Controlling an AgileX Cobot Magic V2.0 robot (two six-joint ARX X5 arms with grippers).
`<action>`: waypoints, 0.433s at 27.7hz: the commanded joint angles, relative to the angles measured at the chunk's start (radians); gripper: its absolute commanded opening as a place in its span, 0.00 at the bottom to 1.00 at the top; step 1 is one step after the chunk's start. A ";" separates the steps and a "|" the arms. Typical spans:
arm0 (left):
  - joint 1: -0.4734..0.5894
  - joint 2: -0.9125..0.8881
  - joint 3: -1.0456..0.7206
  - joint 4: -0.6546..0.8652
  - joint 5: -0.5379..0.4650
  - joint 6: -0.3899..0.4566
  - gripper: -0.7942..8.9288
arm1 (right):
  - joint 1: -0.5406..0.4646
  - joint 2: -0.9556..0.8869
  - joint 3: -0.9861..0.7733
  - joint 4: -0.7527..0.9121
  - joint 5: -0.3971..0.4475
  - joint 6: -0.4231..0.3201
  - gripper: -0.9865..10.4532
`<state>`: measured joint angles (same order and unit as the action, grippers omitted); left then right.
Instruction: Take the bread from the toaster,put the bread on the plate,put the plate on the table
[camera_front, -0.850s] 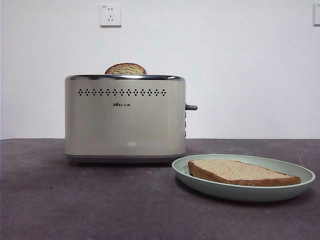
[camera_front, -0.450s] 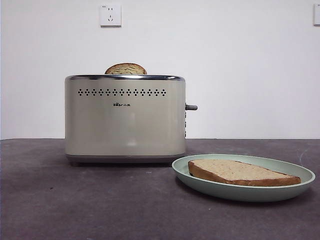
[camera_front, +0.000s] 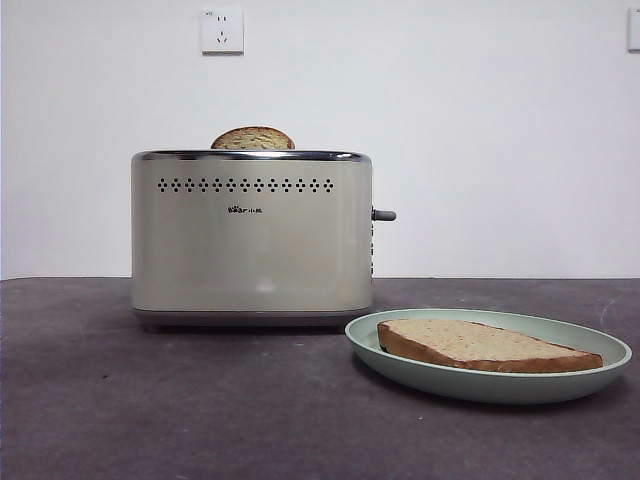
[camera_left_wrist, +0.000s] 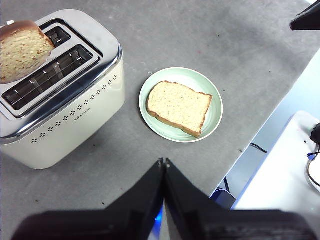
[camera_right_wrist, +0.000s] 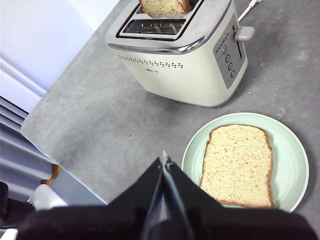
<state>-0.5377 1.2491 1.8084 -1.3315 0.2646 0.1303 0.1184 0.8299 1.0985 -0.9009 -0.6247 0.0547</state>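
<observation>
Both grippers are matte black. The left gripper (camera_left_wrist: 164, 161) has two long flat jaws tapering to thin tips, with a blue glow low between them. The right gripper (camera_right_wrist: 164, 156) has the same wedge-shaped jaws on a broad black base.

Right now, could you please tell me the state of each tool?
Left tool: shut, holding nothing, up above the table.
Right tool: shut, holding nothing, up above the table beside the plate.

Left gripper (camera_left_wrist: 164, 161) and right gripper (camera_right_wrist: 164, 156) hang high, fingers pressed together.
</observation>
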 joint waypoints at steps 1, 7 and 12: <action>0.010 -0.016 -0.001 0.030 -0.001 0.017 0.08 | 0.002 0.000 0.001 0.002 0.002 -0.007 0.09; 0.070 -0.035 -0.003 0.229 0.041 0.054 0.08 | 0.002 0.000 0.001 0.002 0.002 -0.007 0.09; 0.100 -0.037 -0.004 0.339 0.111 0.054 0.08 | 0.002 0.000 0.001 0.002 0.002 -0.007 0.09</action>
<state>-0.4438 1.2148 1.8084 -1.0061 0.3637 0.1684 0.1184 0.8299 1.0985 -0.9009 -0.6250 0.0547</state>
